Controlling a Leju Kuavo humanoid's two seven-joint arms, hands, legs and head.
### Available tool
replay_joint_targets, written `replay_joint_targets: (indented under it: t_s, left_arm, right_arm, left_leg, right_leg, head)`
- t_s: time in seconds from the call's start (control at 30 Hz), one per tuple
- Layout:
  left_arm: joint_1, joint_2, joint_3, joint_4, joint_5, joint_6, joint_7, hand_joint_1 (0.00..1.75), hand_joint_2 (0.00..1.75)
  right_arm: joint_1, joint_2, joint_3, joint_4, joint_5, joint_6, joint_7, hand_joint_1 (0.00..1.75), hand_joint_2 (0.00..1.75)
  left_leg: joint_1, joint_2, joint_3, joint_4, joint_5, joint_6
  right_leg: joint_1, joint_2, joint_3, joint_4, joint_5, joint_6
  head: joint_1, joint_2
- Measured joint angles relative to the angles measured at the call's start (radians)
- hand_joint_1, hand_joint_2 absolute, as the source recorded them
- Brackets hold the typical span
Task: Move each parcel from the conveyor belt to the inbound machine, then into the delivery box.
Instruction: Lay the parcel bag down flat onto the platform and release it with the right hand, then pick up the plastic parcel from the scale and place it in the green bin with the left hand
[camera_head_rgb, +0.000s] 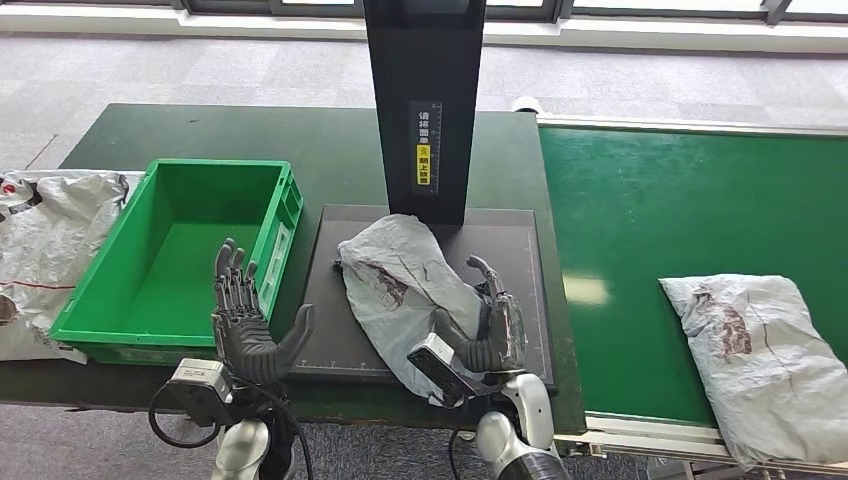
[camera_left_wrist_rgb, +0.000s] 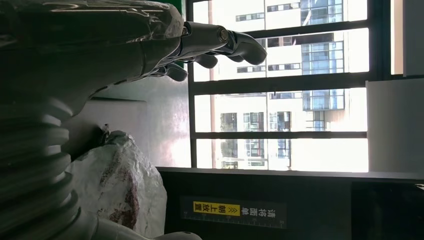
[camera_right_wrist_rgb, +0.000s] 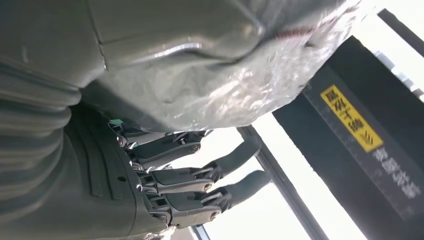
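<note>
Parcel (camera_head_rgb: 400, 285) lies on my inbound machine's plate (camera_head_rgb: 520, 250), head view; right hand (camera_head_rgb: 490, 325) is open at its edge, left hand (camera_head_rgb: 245, 315) hovers spread, empty. Right wrist view: slick film over thumb, fingers barely curled. Could slip before the delivery box (camera_head_rgb: 175, 255).

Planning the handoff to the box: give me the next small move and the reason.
Probably lift the parcel off the inbound machine and carry it toward the green box. The right hand is open at its near edge; the left hand is free.
</note>
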Motion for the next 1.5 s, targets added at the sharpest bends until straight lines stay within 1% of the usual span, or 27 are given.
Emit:
replay_joint_targets:
  t_s: [0.13,0.37,0.47,0.53,0.7,0.83,1.0,1.07,1.17,1.3,1.4,1.5]
  left_arm:
    - [0.000,0.000,0.000,0.000,0.003,0.001,0.000,0.00,1.75]
    - [0.000,0.000,0.000,0.000,0.003,0.002,0.000,0.00,1.75]
    - [0.000,0.000,0.000,0.000,0.003,0.010,0.000,0.00,1.75]
    - [0.000,0.000,0.000,0.000,0.003,0.017,0.000,0.00,1.75]
    - [-0.001,0.000,0.000,0.007,-0.005,0.029,0.000,0.00,1.75]
    - [-0.004,0.000,0.000,0.022,-0.016,0.031,0.000,0.00,1.75]
    - [-0.018,0.001,-0.010,0.065,-0.070,0.038,0.000,0.00,1.75]
    - [-0.047,0.001,-0.033,0.112,-0.133,0.064,0.000,0.00,1.75]
    - [-0.116,0.001,-0.082,0.200,-0.213,0.118,0.000,0.00,1.75]
    - [-0.230,-0.017,-0.122,0.341,-0.323,0.167,0.009,0.00,1.75]
    - [-0.321,-0.039,-0.156,0.465,-0.423,0.207,0.067,0.00,1.75]
    - [-0.390,-0.055,-0.217,0.568,-0.460,0.243,0.129,0.00,1.75]
  right_arm:
    - [0.009,0.000,-0.021,-0.044,-0.016,-0.002,-0.036,0.00,1.75]
    - [0.018,0.000,-0.045,-0.086,-0.017,-0.002,-0.043,0.00,1.75]
    - [0.029,0.000,-0.063,-0.136,-0.022,-0.002,-0.063,0.00,1.75]
    - [0.045,-0.001,-0.086,-0.222,-0.043,-0.003,-0.094,0.00,1.75]
    - [0.105,-0.006,-0.156,-0.544,-0.116,-0.007,-0.194,0.00,1.75]
    - [0.142,-0.009,-0.181,-0.747,-0.121,-0.008,-0.202,0.00,1.75]
    - [0.176,-0.012,-0.186,-0.934,-0.141,-0.008,-0.225,0.00,1.75]
    - [0.184,-0.012,-0.179,-1.001,-0.137,-0.008,-0.229,0.00,1.75]
    - [0.187,-0.013,-0.135,-1.081,-0.108,-0.007,-0.203,0.00,1.75]
    - [0.186,-0.015,-0.090,-1.119,-0.146,-0.005,-0.228,0.00,1.75]
    - [0.184,-0.016,-0.075,-1.124,-0.157,-0.005,-0.235,0.00,1.75]
    - [0.184,-0.017,-0.069,-1.125,-0.162,-0.005,-0.236,0.00,1.75]
  left_leg:
    - [0.000,0.000,0.000,0.000,0.000,0.000]
    - [0.000,0.000,0.000,0.000,0.000,0.000]
    - [0.000,0.000,0.000,0.000,0.000,0.000]
    - [0.000,0.000,0.000,0.000,0.000,0.000]
    - [-0.001,0.000,0.000,0.001,-0.001,0.001]
    - [-0.001,0.002,0.001,0.001,-0.002,0.001]
    - [-0.001,0.002,0.002,0.001,-0.002,0.001]
    - [-0.001,0.002,0.002,0.001,-0.002,0.001]
    - [-0.001,0.002,0.003,0.001,-0.002,0.001]
    - [-0.001,0.003,0.003,0.001,-0.002,0.002]
    - [-0.002,0.002,0.003,0.002,-0.001,0.002]
    - [-0.002,0.003,0.003,0.002,-0.001,0.002]
  right_leg:
    - [0.000,0.000,0.000,0.000,0.000,0.000]
    - [0.000,0.000,0.000,0.000,0.000,0.000]
    - [0.000,0.000,0.000,0.000,0.000,0.000]
    - [0.000,0.000,0.000,0.000,0.000,0.000]
    - [-0.001,0.000,-0.001,0.000,0.000,0.000]
    - [-0.001,0.002,-0.001,0.000,0.000,0.001]
    - [-0.001,0.003,-0.001,0.000,0.000,0.001]
    - [-0.001,0.002,0.000,0.000,0.000,0.001]
    - [-0.001,0.003,0.001,0.000,0.000,0.000]
    - [-0.001,0.003,0.002,0.000,0.001,0.001]
    - [-0.002,0.003,0.002,0.000,0.001,0.001]
    - [-0.002,0.003,0.002,0.000,0.002,0.002]
  head:
    - [0.000,0.000]
    - [0.000,0.000]
    - [0.000,0.000]
    - [0.000,0.000]
    - [0.000,0.000]
    - [0.000,0.000]
    - [0.000,0.000]
    - [0.000,0.000]
    - [0.000,0.000]
    - [0.000,0.000]
    - [0.000,0.000]
    - [0.000,0.000]
